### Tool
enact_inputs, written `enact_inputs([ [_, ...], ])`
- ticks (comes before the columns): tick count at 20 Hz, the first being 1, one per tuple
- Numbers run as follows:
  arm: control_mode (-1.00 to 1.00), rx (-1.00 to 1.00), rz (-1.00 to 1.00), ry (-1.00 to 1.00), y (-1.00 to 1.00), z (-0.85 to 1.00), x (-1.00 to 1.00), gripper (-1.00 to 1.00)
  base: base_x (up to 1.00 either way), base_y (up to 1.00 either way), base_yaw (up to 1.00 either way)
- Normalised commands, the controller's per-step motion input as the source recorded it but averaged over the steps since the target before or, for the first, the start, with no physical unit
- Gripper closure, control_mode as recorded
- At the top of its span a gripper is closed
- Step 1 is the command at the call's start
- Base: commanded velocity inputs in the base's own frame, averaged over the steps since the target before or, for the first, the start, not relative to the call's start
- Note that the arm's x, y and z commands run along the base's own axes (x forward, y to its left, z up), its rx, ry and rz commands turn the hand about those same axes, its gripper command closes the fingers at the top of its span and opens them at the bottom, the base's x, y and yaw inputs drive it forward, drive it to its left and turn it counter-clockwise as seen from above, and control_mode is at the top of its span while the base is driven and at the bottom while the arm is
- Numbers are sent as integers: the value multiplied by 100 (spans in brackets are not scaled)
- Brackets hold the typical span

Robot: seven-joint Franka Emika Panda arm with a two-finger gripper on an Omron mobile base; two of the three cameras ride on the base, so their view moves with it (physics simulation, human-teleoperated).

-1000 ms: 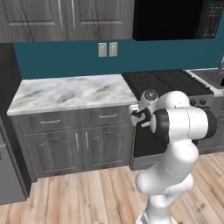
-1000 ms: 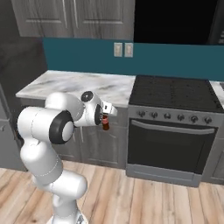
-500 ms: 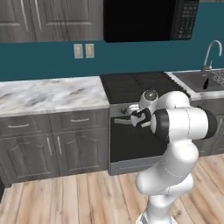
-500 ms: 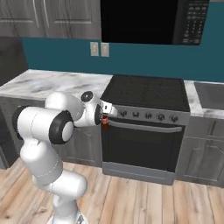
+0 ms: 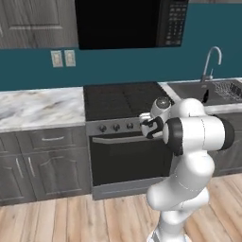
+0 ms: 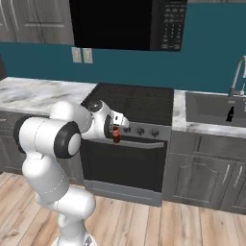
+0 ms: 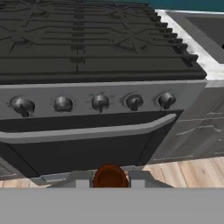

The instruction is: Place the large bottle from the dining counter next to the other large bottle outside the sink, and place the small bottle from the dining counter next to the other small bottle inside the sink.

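The gripper [image 6: 116, 134] is clamped on a small reddish-brown bottle [image 6: 116, 136], holding it out in the air right in front of the stove [image 6: 132, 103], about level with the knobs [image 7: 100, 103] and above the oven door handle [image 7: 87, 131]. Off to the right is the sink [image 6: 211, 108] with its faucet [image 5: 210, 60], well apart from the bottle, with grey marble worktop [image 5: 38, 106] on the stove's left.
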Motion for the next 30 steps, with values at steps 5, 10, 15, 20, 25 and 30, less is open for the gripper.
enact_inputs([
  [5, 100, 0, 0, 0, 0, 0, 0, 100, 30, -76, 8],
  [10, 100, 0, 0, 0, 0, 0, 0, 100, 30, -78, 9],
  [15, 100, 0, 0, 0, 0, 0, 0, 100, 34, -77, 9],
  [20, 100, 0, 0, 0, 0, 0, 0, 100, 31, -75, 9],
  [25, 100, 0, 0, 0, 0, 0, 0, 100, 27, -67, 8],
  [30, 100, 0, 0, 0, 0, 0, 0, 100, 30, -53, 5],
])
